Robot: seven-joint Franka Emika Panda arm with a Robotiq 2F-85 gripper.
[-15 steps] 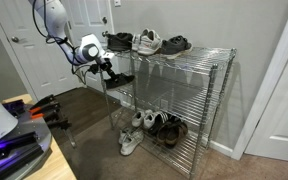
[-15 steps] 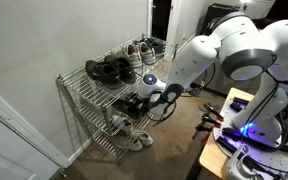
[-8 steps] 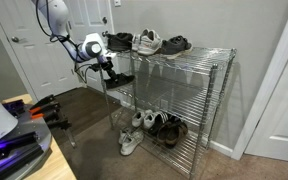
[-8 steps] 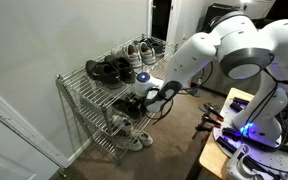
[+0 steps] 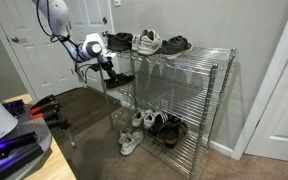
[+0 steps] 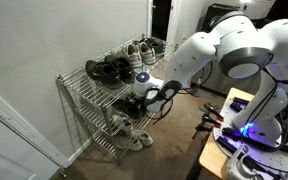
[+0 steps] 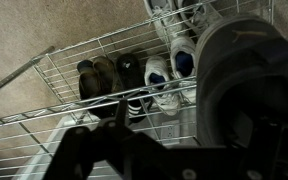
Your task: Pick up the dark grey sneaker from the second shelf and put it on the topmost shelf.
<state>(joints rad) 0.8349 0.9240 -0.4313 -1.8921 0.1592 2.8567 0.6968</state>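
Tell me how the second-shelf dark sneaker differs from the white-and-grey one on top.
The dark sneaker is nearly black; the white-and-grey sneaker is pale. The dark sneaker lies on the second shelf by the pincer; the white-and-grey sneaker on the top shelf. Both sit on one rack.

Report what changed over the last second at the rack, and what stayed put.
The gripper stayed almost exactly where it was. It stayed open near the dark grey sneaker on the second shelf; nothing was taken hold of or let go. The sneaker and the shoes on the topmost shelf did not move.
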